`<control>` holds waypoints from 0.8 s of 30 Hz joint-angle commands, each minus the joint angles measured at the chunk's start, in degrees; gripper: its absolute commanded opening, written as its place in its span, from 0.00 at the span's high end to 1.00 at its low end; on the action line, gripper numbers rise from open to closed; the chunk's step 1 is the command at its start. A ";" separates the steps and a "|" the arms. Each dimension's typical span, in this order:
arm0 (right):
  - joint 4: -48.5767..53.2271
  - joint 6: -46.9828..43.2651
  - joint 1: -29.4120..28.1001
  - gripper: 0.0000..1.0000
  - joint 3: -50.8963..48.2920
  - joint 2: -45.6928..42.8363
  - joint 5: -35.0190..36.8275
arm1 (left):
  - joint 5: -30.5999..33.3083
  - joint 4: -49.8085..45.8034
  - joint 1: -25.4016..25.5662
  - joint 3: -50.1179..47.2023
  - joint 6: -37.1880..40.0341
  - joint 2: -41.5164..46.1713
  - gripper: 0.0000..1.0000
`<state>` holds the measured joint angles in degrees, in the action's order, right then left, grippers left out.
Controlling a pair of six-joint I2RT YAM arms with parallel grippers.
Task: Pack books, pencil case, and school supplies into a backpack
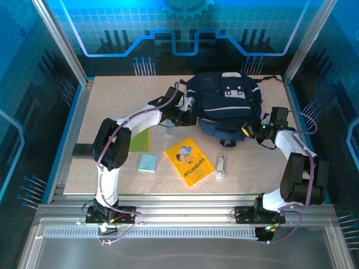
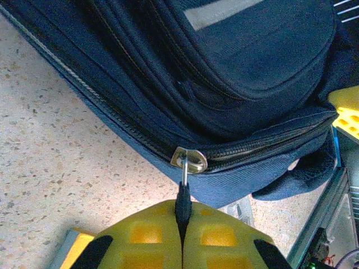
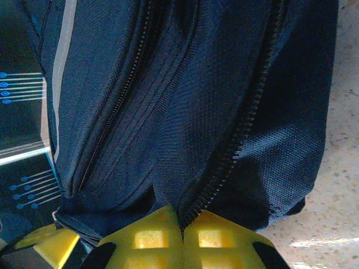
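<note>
The dark navy backpack (image 1: pixel 224 101) lies at the back of the table, white patch up. My left gripper (image 1: pixel 188 119) is at its left side, shut on the black zipper pull (image 2: pixel 183 199) that hangs from the metal slider (image 2: pixel 189 159). My right gripper (image 1: pixel 251 130) is at the backpack's right side, shut on the fabric edge along an open zipper (image 3: pixel 247 123). The orange-yellow book (image 1: pixel 189 161) lies in front of the bag. The lime-green book (image 1: pixel 141 138) is partly under my left arm. A pale teal pad (image 1: pixel 147 162) and a clear-white tube (image 1: pixel 221 167) lie near the books. The pencil case is at the table's left edge, partly hidden by my left arm.
A small pale item (image 1: pixel 168 133) lies just in front of my left gripper. The metal frame rail (image 1: pixel 185 202) runs along the table's near edge. Blue enclosure walls stand on the left, right and back sides.
</note>
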<state>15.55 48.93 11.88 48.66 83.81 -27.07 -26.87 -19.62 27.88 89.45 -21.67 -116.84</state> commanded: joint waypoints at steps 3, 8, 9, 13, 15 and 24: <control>6.13 -6.03 3.24 1.00 8.17 2.25 7.91 | 0.34 0.62 1.09 1.16 1.15 2.98 1.00; 10.39 -5.11 3.28 0.40 11.48 -0.93 7.07 | -3.32 2.53 6.00 8.61 -1.56 -0.59 1.00; 11.74 -5.07 3.23 0.31 11.93 -2.16 6.72 | -4.24 3.22 6.91 10.41 -2.47 -1.73 1.00; 16.59 -4.61 3.24 0.18 11.86 -7.32 5.59 | -5.09 3.31 10.01 19.35 -3.29 -6.58 1.00; 18.29 -4.03 3.30 0.12 11.03 -10.05 4.91 | -5.38 3.71 11.08 23.59 -3.62 -9.09 1.00; 15.53 5.09 2.91 0.06 4.31 -16.44 -0.86 | -6.14 6.33 12.64 28.82 -6.24 -13.73 1.00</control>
<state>30.85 49.06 14.68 55.81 67.96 -24.38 -30.92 -18.09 40.51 115.52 -26.63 -130.93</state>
